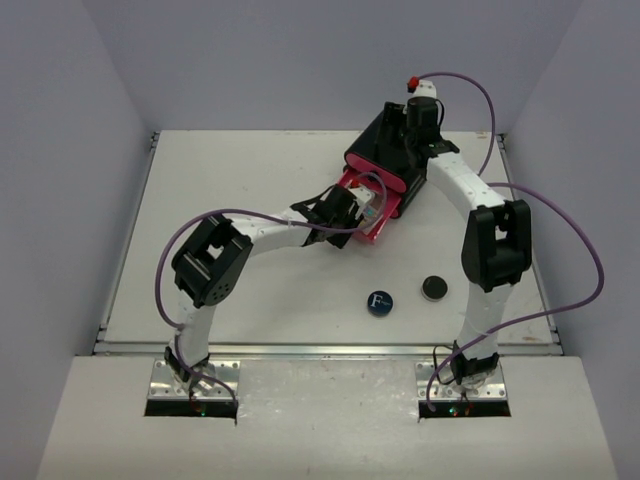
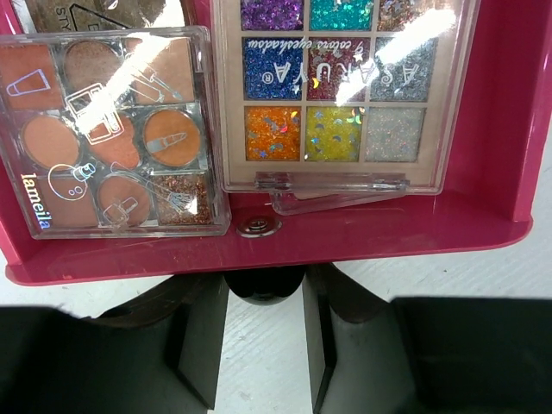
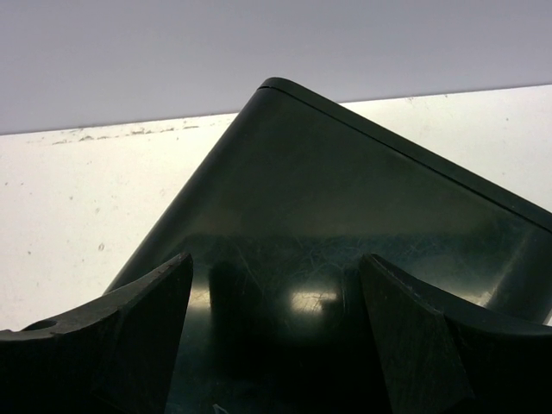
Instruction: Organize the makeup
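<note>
Left fingers (image 2: pixel 200 336): lower centre of the wrist view, pinching the dark knob (image 2: pixel 263 291) of the pink drawer (image 2: pixel 483 224) from both sides, apparently to work the drawer.
Drawer contents: orange palette (image 2: pixel 103 129) at left and glitter palette (image 2: pixel 332 86) just beside it at right, both lying flat and already stowed.
Right fingers (image 3: pixel 112 345): spread wide over the glossy top of the black box (image 3: pixel 345 224), clasping nothing; likely steadying it while the drawer moves.
Not yet stowed: blue compact (image 1: pixel 379 302) and black compact (image 1: pixel 433 288), near each other on the bench (image 1: pixel 230 170), lower centre-right of the overhead view, well apart from the drawer.
</note>
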